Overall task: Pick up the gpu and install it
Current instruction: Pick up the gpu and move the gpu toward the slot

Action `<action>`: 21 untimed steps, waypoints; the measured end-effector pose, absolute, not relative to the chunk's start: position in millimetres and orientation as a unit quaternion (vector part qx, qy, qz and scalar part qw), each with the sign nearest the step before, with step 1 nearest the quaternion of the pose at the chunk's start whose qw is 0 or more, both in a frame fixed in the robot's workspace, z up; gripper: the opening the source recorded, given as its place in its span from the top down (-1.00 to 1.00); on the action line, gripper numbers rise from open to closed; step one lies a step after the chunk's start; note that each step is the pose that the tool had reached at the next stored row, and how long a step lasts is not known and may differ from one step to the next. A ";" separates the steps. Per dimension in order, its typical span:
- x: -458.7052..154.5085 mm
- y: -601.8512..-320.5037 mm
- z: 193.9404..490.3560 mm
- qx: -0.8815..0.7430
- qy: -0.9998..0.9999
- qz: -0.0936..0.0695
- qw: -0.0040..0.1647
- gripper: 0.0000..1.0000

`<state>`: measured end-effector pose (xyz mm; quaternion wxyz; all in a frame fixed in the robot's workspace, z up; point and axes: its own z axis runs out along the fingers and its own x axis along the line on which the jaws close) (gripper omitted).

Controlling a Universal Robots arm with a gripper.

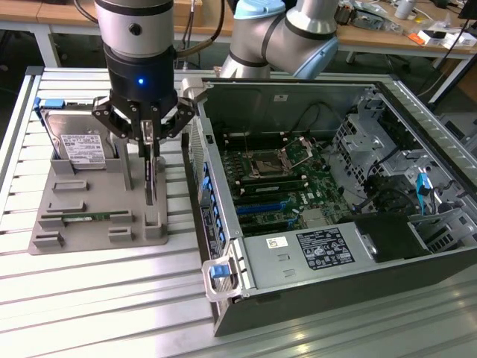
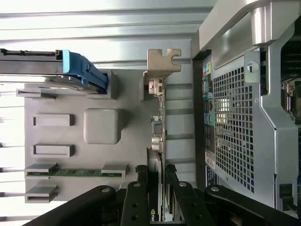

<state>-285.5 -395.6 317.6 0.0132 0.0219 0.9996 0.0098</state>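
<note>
Ribbed aluminium counter (image 1: 89, 298), slim black gpu card with silver bracket (image 1: 152, 179) held on edge above grey plastic holder tray (image 1: 89, 233), long axis alongside open computer case (image 1: 298, 257), fingers (image 2: 141, 195) right on top, clamped across both faces.

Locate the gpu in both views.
Exterior view: gpu held on edge above the grey holder, under the end effector.
Wrist view: gpu seen edge-on beside the PC case, end effector straddling it.
Shared landmark: blue-framed hard drive.
</note>
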 end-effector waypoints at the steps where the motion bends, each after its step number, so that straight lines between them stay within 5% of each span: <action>1: -285.5 -395.6 318.9 0.022 1.000 0.010 0.013 0.48; 21: -285.5 -395.6 372.2 0.022 1.000 0.010 0.013 0.48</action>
